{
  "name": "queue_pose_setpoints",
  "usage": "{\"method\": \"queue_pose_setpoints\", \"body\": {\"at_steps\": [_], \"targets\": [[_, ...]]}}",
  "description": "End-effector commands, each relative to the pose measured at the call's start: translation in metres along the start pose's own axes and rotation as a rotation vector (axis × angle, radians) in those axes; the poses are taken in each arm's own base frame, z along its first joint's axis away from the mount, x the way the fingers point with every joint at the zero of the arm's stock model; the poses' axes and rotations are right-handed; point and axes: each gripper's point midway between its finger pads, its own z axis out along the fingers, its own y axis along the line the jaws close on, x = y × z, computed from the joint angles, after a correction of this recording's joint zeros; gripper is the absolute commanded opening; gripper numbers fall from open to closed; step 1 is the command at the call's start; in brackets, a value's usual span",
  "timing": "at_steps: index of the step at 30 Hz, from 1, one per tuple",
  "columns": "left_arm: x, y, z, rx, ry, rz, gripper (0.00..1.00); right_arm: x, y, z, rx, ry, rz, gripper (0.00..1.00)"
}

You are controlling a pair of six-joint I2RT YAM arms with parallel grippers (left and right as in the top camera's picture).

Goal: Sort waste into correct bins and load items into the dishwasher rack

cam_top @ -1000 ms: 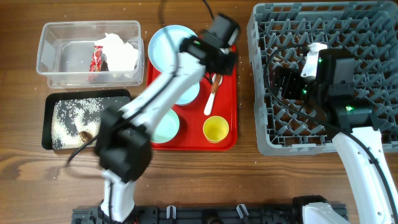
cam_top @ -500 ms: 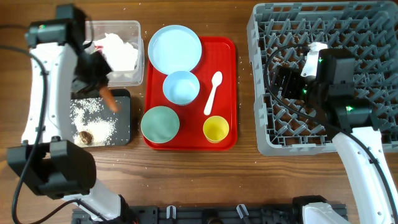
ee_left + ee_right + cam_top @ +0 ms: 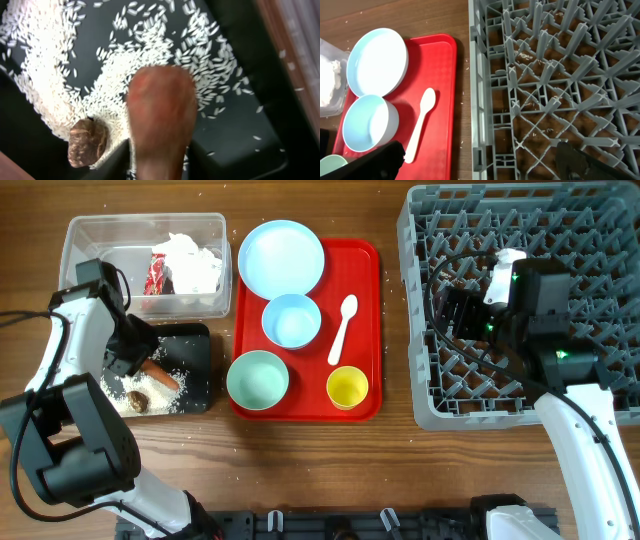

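Note:
My left gripper [image 3: 135, 360] is low over the shallow black tray [image 3: 197, 345] and opening to release the orange carrot piece [image 3: 161, 374]. In the left wrist view the carrot piece [image 3: 162, 117] sits between my fingers, just above the loose rice [image 3: 115, 70], with the brown lump [image 3: 87, 141] beside it. The clear tub [image 3: 90, 280] holds the red wrapper [image 3: 157, 273] and white tissue [image 3: 195, 262]. My right gripper [image 3: 455, 315] hangs open and empty over the grey rack [image 3: 520, 240]; the rack also shows in the right wrist view [image 3: 560, 75].
A red serving tray [image 3: 365, 290] between the bins and the rack carries the blue plate [image 3: 281, 258], blue bowl [image 3: 291, 320], mint bowl [image 3: 257, 378], yellow cup [image 3: 347, 387] and white spoon [image 3: 343, 328]. Stray rice grains lie on the table.
My left arm swung from the red tray over to the bins and came down with the carrot piece into the black tray. The right arm has not moved.

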Motion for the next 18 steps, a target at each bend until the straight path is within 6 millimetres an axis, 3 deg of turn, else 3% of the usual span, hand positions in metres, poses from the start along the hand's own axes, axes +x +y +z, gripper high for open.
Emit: {"method": "queue_pose_setpoints", "body": {"at_steps": [1,6,10,11,12,15,18], "targets": [[-0.001,0.004,0.002,-0.014,-0.01,-0.021,0.57,-0.007,-0.003,-0.003,0.016,-0.021,0.013,1.0],[-0.006,0.002,-0.019,0.009,-0.031,-0.02,0.6,-0.007,-0.003,-0.003,0.016,-0.02,0.013,1.0],[-0.024,-0.02,-0.094,0.163,-0.148,0.062,0.61,-0.009,-0.002,-0.003,0.014,-0.026,0.02,0.99],[-0.022,-0.036,-0.127,0.255,-0.203,0.141,0.63,-0.01,-0.002,-0.003,0.013,-0.031,0.02,1.0],[-0.017,-0.047,-0.149,0.313,-0.243,0.21,0.64,-0.011,-0.002,-0.003,0.012,-0.035,0.019,1.0],[0.014,-0.083,-0.19,0.438,-0.313,0.41,0.66,-0.016,0.007,-0.004,-0.037,-0.053,0.014,1.0],[0.068,-0.127,-0.201,0.499,-0.319,0.622,0.72,-0.025,0.02,-0.005,-0.106,-0.084,0.004,1.0]]}}
